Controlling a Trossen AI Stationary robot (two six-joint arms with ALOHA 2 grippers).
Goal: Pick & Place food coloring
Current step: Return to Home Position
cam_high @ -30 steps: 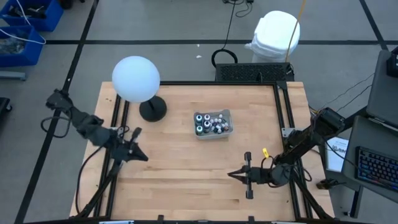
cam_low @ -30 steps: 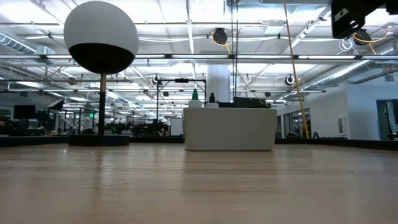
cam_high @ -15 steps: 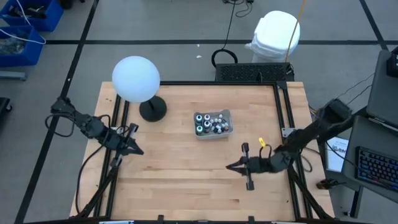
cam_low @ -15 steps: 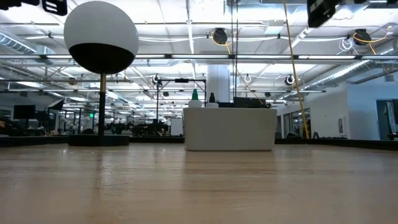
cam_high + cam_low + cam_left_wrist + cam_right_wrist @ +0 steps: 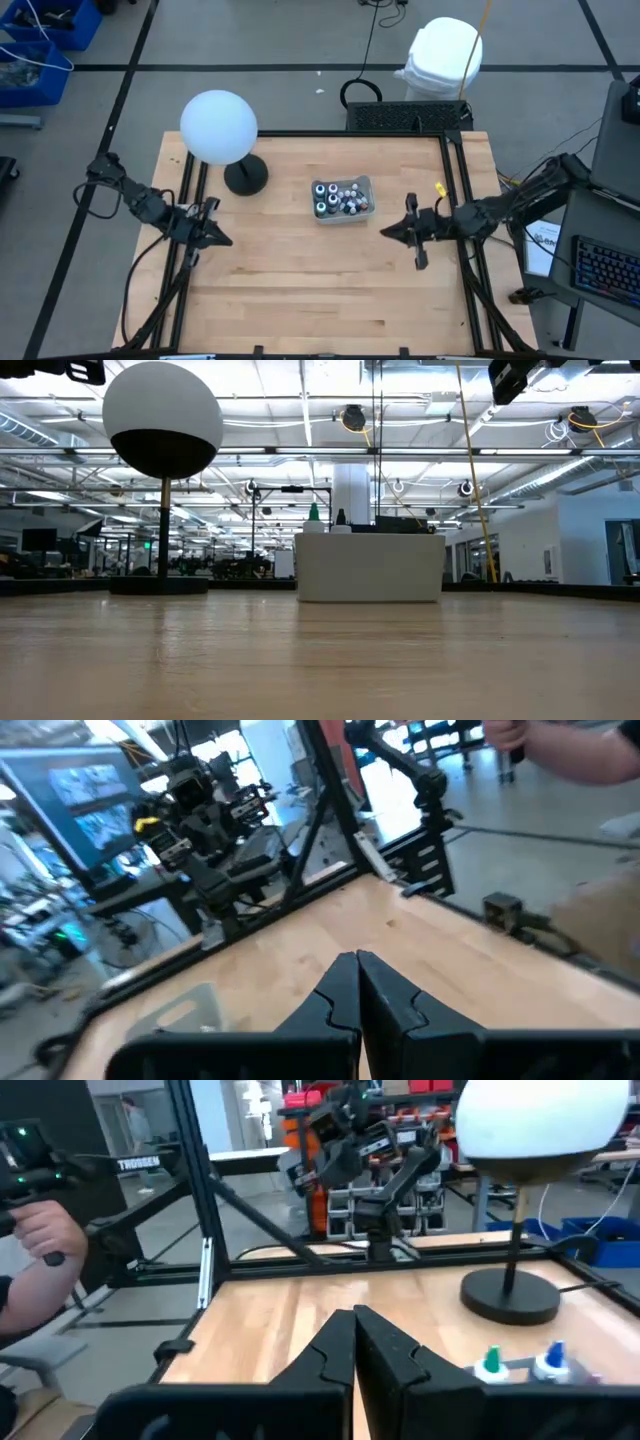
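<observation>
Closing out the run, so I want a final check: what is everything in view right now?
Small food coloring bottles: several, white-capped, some green or blue; inside the tray.
Grey rectangular tray: one, table centre.
White globe lamp on black base: one, left of tray.
Light wooden table: one, under everything.
Person's hand: one, beyond the table's edge.
Left gripper: dark, shut, over table's left side.
Right gripper: dark, shut, right of tray.

Pale tan, fine-grained wood on the table (image 5: 300, 290), grey on the bin (image 5: 365, 184), white caps with green and blue on the food coloring bottles (image 5: 337, 198), white over black on the globe lamp (image 5: 218, 126), black on left gripper (image 5: 224, 240) and right gripper (image 5: 385, 232).
</observation>
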